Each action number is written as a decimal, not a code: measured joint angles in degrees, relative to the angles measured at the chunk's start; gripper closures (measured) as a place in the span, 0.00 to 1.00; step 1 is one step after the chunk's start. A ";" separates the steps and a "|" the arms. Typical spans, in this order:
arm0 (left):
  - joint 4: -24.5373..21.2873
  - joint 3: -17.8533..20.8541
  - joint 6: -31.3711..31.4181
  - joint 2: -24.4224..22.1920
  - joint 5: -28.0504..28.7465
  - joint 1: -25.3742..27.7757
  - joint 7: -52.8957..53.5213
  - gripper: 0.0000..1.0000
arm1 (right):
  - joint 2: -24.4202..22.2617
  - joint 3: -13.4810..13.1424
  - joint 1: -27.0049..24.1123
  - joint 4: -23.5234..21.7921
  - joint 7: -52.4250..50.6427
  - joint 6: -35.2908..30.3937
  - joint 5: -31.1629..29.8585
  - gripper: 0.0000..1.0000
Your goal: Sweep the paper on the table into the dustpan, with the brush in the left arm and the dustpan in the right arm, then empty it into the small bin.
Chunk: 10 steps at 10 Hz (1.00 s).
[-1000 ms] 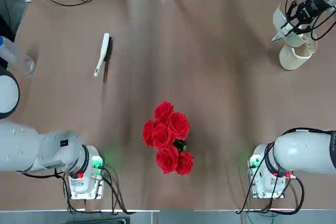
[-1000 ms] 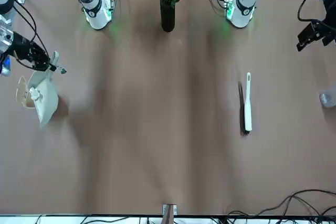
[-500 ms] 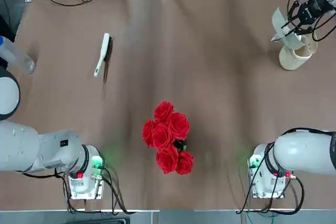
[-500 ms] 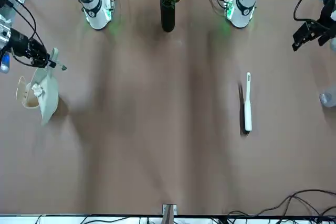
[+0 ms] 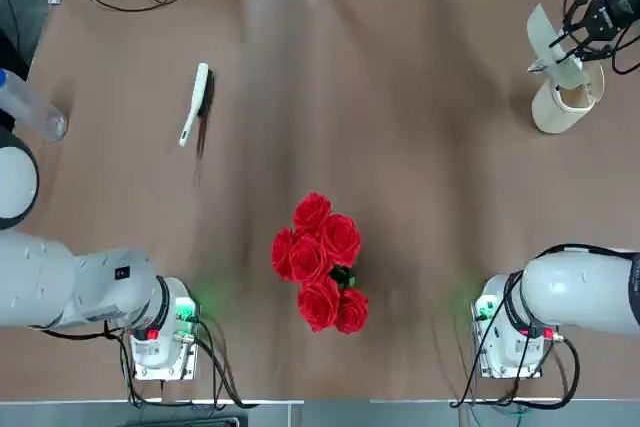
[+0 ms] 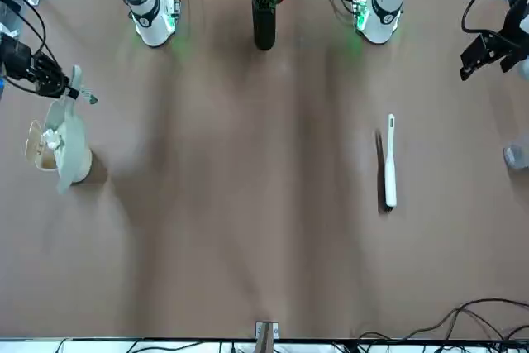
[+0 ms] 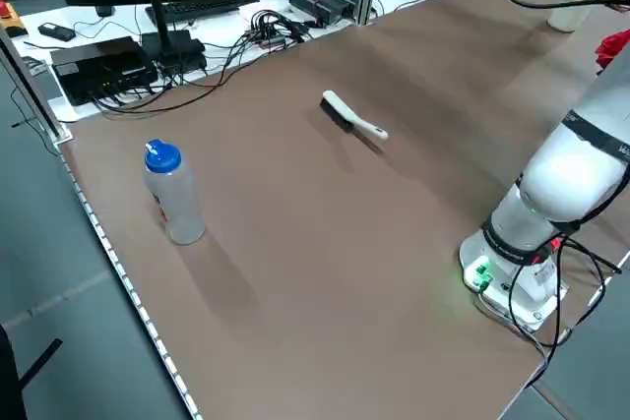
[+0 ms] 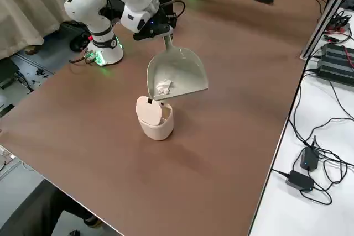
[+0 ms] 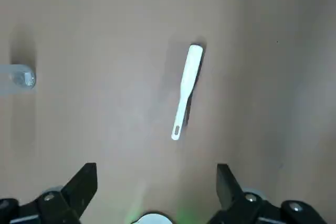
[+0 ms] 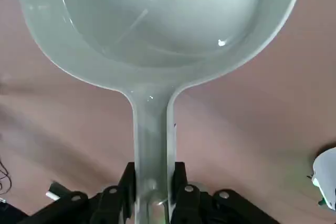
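My right gripper (image 8: pixel 160 30) is shut on the handle of the cream dustpan (image 8: pixel 178 70), which hangs tilted with its mouth down over the small bin (image 8: pixel 156 122) at the table's far right. The white paper (image 8: pixel 164 87) lies inside the pan near its lower lip, just above the bin's flap lid. The right wrist view shows the pan's handle (image 10: pixel 152 129) clamped between the fingers. The white brush (image 5: pixel 196 102) lies alone on the table at the far left. My left gripper (image 9: pixel 156 182) hovers open high above the brush (image 9: pixel 186 90), holding nothing.
A vase of red roses (image 5: pixel 320 262) stands near the front middle of the brown table (image 5: pixel 400 167). A clear bottle with a blue cap (image 7: pixel 172 194) stands at the left edge. Cables and electronics line the far edge.
The right gripper has risen, still tipping the dustpan over the bin. The left gripper shifted slightly. The brush has not moved.
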 joint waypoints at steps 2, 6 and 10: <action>0.00 -0.13 0.00 0.00 0.00 -0.01 0.00 0.00 | 0.00 -1.18 -0.01 0.11 -2.81 -0.40 0.84 0.67; 0.00 -1.92 0.00 0.00 0.00 -0.04 -2.02 0.00 | 0.00 -3.53 -0.01 0.11 -5.19 -1.01 2.85 0.67; 0.00 -2.94 0.00 0.00 0.00 -0.05 -3.09 0.00 | 0.01 -5.06 -0.01 0.11 -8.58 -2.03 5.87 0.67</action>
